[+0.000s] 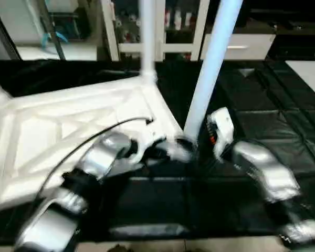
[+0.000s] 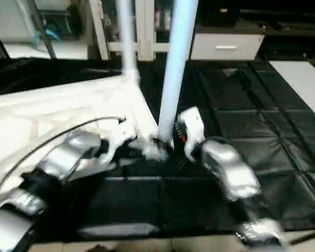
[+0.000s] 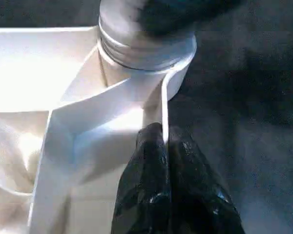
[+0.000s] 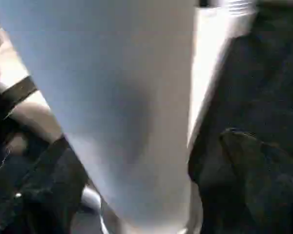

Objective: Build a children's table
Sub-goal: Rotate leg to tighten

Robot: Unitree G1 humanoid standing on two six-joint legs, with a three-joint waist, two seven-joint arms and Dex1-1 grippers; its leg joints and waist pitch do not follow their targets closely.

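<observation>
Lab: black-covered work table, white cabinets

White plastic on the children's table top, smooth with a soft sheen, ribs moulded into the underside. The upright leg looks like the same smooth plastic tube, faintly glossy. The tabletop wears a black plastic- or leather-like cover, creased along its folds, with a soft sheen. Silver forearms gleam like brushed metal. The left end effector's fingers are black, wet-looking gloss.
</observation>
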